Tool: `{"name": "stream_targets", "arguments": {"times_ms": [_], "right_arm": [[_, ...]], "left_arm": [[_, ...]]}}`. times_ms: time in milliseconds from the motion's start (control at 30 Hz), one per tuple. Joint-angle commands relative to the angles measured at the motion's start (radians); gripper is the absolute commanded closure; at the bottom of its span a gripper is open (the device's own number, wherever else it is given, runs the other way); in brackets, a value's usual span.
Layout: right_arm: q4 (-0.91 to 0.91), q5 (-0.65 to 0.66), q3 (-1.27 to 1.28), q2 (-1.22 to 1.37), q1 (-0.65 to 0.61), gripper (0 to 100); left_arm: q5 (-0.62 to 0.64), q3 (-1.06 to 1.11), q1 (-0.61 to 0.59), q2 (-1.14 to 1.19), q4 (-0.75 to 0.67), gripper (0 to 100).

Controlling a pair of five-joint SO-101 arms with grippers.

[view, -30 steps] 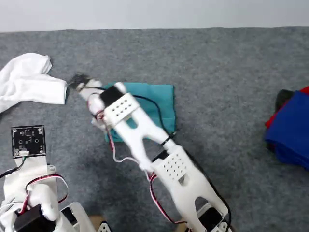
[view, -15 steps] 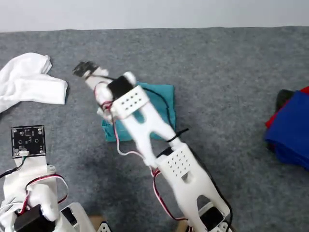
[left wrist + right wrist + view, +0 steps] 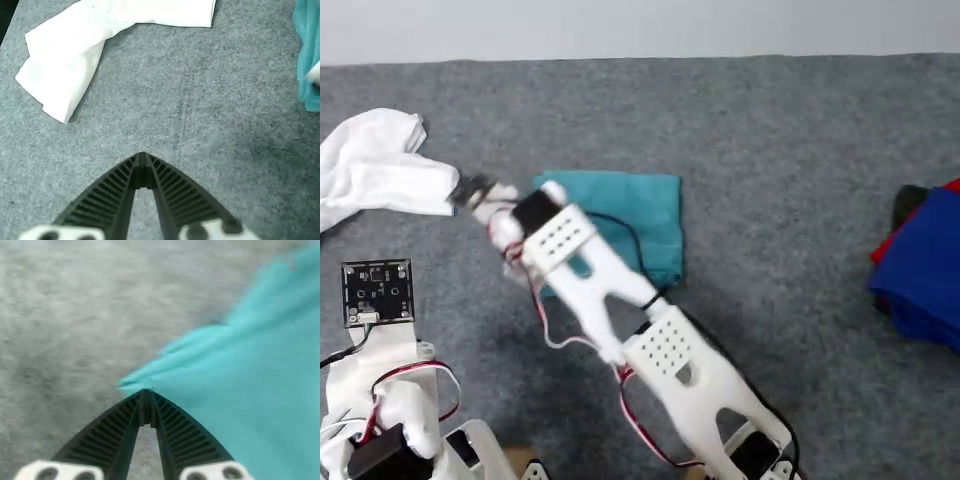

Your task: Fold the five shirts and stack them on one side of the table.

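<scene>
A grey felt-covered table (image 3: 770, 120) is showing the job seemingly past halfway. Well apart from both grippers, a folded blue cloth shirt (image 3: 925, 270) is topping a pile at the table's edge, with a red layer (image 3: 882, 250) and a dark layer (image 3: 910, 205) peeking out beneath. A crumpled white cotton shirt (image 3: 380, 170) is lying unfolded near the right gripper (image 3: 144, 394) and ahead of the left gripper (image 3: 142, 157), apparently the biggest job left. A folded teal shirt (image 3: 655, 215) is lying under the right arm, not yet stacked. The right gripper's jaws are pressing together at the teal shirt's corner; whether they are pinching cloth is unclear. The left gripper, also closed, is hovering over bare felt.
</scene>
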Motion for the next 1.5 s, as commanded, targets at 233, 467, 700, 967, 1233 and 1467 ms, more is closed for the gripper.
{"name": "stream_targets", "arguments": {"times_ms": [233,467,700,967,1233,1467], "right_arm": [[0.041,0.008,-0.086,-0.203,0.044,98.8],[0.044,0.002,-0.081,-0.341,0.228,98.8],[0.048,-0.147,0.195,-0.587,0.383,98.9],[0.042,-0.471,0.703,-0.862,0.44,98.7],[0.027,-0.733,0.87,-0.802,0.441,98.9],[0.012,-0.758,0.868,-0.753,0.437,96.9]], "left_arm": [[-0.005,-0.012,-0.006,-0.003,-0.014,100],[-0.005,-0.013,-0.008,-0.003,-0.014,100],[-0.005,-0.079,-0.008,-0.003,0.008,100],[-0.005,-0.085,-0.087,0.002,0.023,100],[-0.009,-0.087,-0.221,0.002,0.026,100],[-0.011,-0.082,-0.252,0.002,0.023,100]]}}
